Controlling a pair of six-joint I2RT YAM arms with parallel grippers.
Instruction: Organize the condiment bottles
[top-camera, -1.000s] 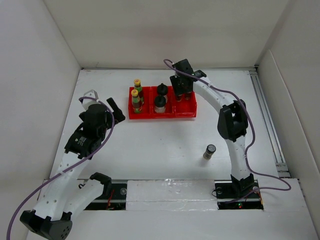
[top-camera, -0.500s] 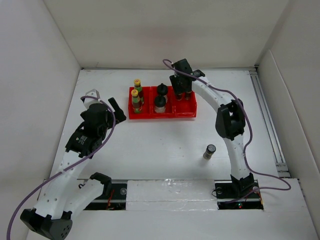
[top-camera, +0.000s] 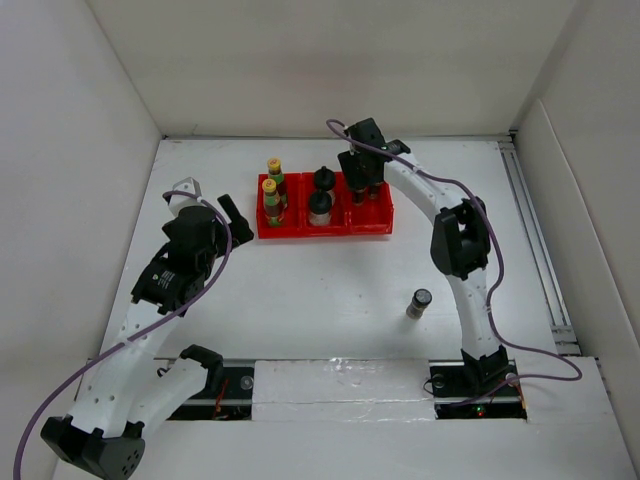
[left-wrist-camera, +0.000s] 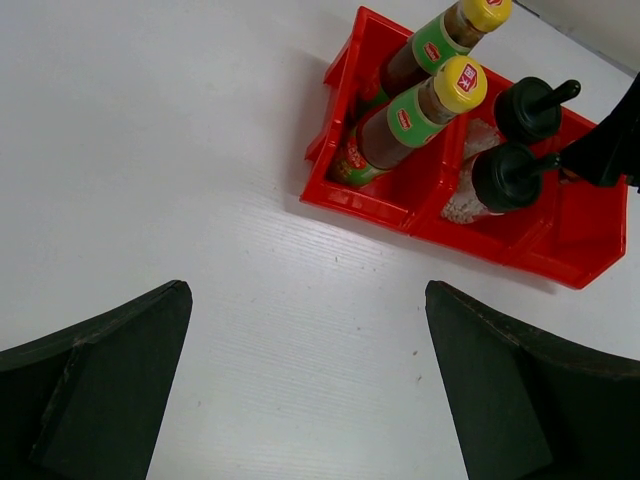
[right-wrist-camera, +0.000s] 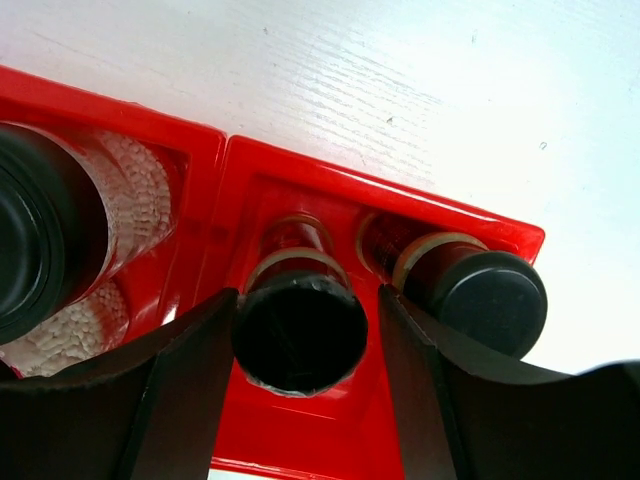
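In the right wrist view my right gripper (right-wrist-camera: 308, 292) straddles the black cap of a small shaker (right-wrist-camera: 298, 335) standing in the right compartment of the red tray (right-wrist-camera: 250, 160). Its jaws are slightly apart, with a thin gap at the right finger. A second dark-capped shaker (right-wrist-camera: 490, 300) stands beside it. Two yellow-capped bottles (top-camera: 271, 190) fill the left compartment and two white jars with black lids (top-camera: 320, 205) the middle one. A third shaker (top-camera: 419, 303) stands alone on the table. My left gripper (top-camera: 232, 215) hovers open and empty left of the tray.
White walls close in the table on the left, back and right. A metal rail (top-camera: 535, 230) runs along the right side. The lone shaker stands just left of the right arm's lower link (top-camera: 480, 300).
The right gripper's jaws have parted a little from the shaker in the tray's right compartment. The left arm has stayed where it was.
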